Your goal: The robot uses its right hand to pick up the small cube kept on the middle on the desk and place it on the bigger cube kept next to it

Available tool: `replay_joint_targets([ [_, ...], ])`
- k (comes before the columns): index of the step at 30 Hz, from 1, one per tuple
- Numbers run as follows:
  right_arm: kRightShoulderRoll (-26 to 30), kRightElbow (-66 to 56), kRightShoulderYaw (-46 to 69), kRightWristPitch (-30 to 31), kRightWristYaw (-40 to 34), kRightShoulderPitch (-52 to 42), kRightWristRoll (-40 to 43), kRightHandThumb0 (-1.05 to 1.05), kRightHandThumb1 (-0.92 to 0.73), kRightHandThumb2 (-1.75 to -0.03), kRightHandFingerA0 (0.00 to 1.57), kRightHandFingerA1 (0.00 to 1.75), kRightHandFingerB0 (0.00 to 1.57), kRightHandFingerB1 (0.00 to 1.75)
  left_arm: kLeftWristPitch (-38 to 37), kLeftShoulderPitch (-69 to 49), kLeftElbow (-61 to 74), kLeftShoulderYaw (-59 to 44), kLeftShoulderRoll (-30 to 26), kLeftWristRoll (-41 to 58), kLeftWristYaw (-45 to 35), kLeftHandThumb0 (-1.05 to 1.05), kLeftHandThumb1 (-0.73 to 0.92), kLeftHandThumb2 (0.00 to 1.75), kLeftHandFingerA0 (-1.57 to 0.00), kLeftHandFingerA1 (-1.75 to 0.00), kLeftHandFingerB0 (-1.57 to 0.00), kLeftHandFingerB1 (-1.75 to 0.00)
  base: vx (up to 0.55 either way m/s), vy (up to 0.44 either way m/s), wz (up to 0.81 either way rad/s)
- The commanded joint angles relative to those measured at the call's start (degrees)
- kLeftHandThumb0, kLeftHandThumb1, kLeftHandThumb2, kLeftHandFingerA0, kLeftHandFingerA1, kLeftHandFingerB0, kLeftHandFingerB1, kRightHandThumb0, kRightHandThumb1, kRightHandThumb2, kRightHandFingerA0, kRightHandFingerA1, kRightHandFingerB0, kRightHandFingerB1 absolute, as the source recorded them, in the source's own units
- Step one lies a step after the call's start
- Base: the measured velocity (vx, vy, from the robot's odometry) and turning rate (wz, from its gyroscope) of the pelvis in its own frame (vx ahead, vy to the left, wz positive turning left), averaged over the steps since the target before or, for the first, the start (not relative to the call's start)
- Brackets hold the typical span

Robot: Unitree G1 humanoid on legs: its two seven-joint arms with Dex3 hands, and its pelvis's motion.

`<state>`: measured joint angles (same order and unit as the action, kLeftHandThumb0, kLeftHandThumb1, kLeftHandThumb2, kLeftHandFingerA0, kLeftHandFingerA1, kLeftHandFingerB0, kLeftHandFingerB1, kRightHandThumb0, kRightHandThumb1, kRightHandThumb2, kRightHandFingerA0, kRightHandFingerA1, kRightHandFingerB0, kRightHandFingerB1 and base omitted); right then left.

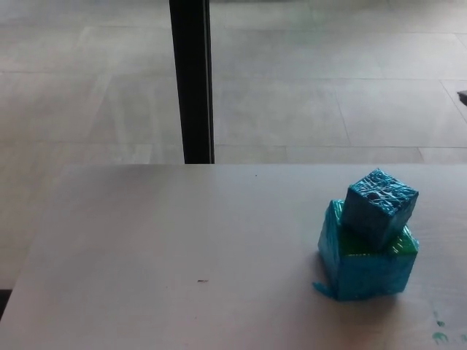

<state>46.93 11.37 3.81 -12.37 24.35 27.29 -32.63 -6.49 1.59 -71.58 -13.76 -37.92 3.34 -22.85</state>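
Note:
The small blue foil-wrapped cube [379, 204] rests on top of the bigger teal cube [365, 262], turned a little and sitting toward its right rear corner. The stack stands on the right part of the desk [182, 248]. Nothing is touching either cube. Only a fingertip of my right hand shows, a tiny dark sliver [462, 94] at the right edge.
A black vertical post [192, 80] rises behind the desk's far edge, left of centre. Beyond it lies a tiled floor [328, 95]. Green marks [440, 332] dot the desk's front right corner. The desk's left edge slants from the far left toward the near corner.

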Motion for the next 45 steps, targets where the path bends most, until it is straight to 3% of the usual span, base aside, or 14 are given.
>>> replay_joint_targets([
  [1,0.6,7.6,10.2,-3.5,-9.8,-8.1,7.4,-0.82,-0.53,-0.82,0.0,0.04,0.03,0.09,0.0,-0.5,0.3,0.2,-1.1,-0.5,0.2,-0.72,0.7,0.61,-0.35,-0.6,-0.49,-0.49,0.0,0.0,0.0],
  [6,-2.0,15.7,18.5,-6.3,-17.6,-16.4,10.2,-0.62,-0.6,-0.75,0.0,0.0,0.05,0.18,2.0,-0.2,-0.5,-1.9,-0.8,1.8,-0.3,-0.69,0.64,0.6,-0.46,-0.6,-0.59,-0.5,0.0,0.0,0.0],
  [16,-7.9,27.7,26.6,-8.1,-29.7,-25.4,13.2,-0.76,-0.58,-0.96,0.0,0.55,0.08,0.53,0.1,-0.8,-0.2,-0.2,-0.9,-0.2,0.2,-0.72,0.7,0.61,-0.38,-0.6,-0.51,-0.49,0.0,0.0,0.0],
  [17,-10.0,30.0,28.6,-8.2,-30.7,-25.9,15.7,-0.71,-0.77,-0.62,0.0,0.78,0.23,0.53,-0.3,-0.7,0.0,-0.1,-0.9,-0.3,-0.1,-0.72,0.7,0.61,-0.39,-0.62,-0.54,-0.52,0.0,0.0,0.0],
  [18,-11.0,29.8,29.0,-7.5,-31.9,-26.5,15.4,-0.72,-0.62,-0.95,0.06,0.7,0.23,0.6,0.5,-0.5,-0.1,-0.5,-0.9,0.2,-0.6,-0.71,0.7,0.61,-0.39,-0.61,-0.52,-0.49,0.0,0.0,0.0],
  [20,-13.0,34.1,30.3,-8.1,-34.4,-26.1,16.8,-0.65,-0.77,-0.63,0.11,1.0,0.39,0.59,0.3,-0.6,0.0,-0.4,-0.9,0.1,0.1,-0.72,0.69,0.6,-0.47,-0.64,-0.61,-0.56,0.0,0.0,0.0],
  [32,-21.4,48.1,41.7,-8.1,-31.3,-21.1,30.3,-0.47,-0.72,-0.6,0.61,1.01,0.55,0.64,0.7,-1.2,-0.2,-1.5,0.4,1.4,0.1,-0.71,0.63,0.59,-0.54,-0.66,-0.61,-0.54,0.0,0.0,0.0],
  [37,-22.2,50.5,43.3,-5.7,-29.5,-20.4,31.3,-0.5,-0.75,-0.61,0.55,1.0,0.54,0.69,0.5,-1.4,-0.3,-1.6,0.9,1.0,0.6,-0.73,0.69,0.61,-0.42,-0.59,-0.51,-0.48,0.0,0.0,0.0],
  [38,-22.3,51.9,43.6,-3.9,-28.1,-20.1,31.8,-0.49,-0.74,-0.61,0.59,0.99,0.53,0.67,-0.2,-1.5,-0.3,-0.7,0.9,0.0,1.0,-0.74,0.58,1.01,-0.41,-0.63,-0.47,-0.58,0.0,0.0,0.0],
  [39,-22.2,52.3,43.7,-3.7,-27.6,-20.0,32.0,-0.49,-0.74,-0.61,0.59,0.99,0.53,0.67,-0.1,-1.4,-0.4,-0.7,1.0,0.0,1.2,-0.74,0.58,1.01,-0.41,-0.63,-0.47,-0.58,0.0,0.0,0.0],
  [40,-22.3,52.8,43.9,-3.1,-27.3,-19.9,32.2,-0.55,-0.73,-0.6,0.67,1.02,0.54,0.68,-0.2,-1.3,-0.6,-0.8,1.1,0.1,1.3,-0.7,0.69,0.61,-0.5,-0.6,-0.55,-0.46,0.0,0.0,0.0],
  [43,-23.4,52.5,44.5,-1.1,-25.3,-20.0,33.5,-0.57,-0.72,-0.61,0.67,1.21,0.51,0.74,-1.5,-1.7,0.0,0.1,0.8,-0.9,1.4,-0.75,0.7,0.61,-0.48,-0.63,-0.57,-0.51,0.0,0.0,0.0],
  [44,-23.0,52.8,44.2,-0.3,-24.3,-19.7,33.5,-0.58,-0.73,-0.61,0.66,1.14,0.48,0.71,-1.4,-1.9,0.1,-0.2,0.8,-0.5,0.8,-0.74,0.55,1.01,-0.37,-0.64,-0.49,-0.6,0.0,0.0,0.0],
  [45,-22.9,52.8,44.0,0.3,-23.2,-19.8,33.6,-0.58,-0.74,-0.62,0.64,1.14,0.45,0.71,1.7,-1.3,-0.1,-2.2,1.2,1.9,0.3,-0.72,0.64,0.59,-0.57,-0.7,-0.61,-0.54,0.0,0.0,0.0],
])
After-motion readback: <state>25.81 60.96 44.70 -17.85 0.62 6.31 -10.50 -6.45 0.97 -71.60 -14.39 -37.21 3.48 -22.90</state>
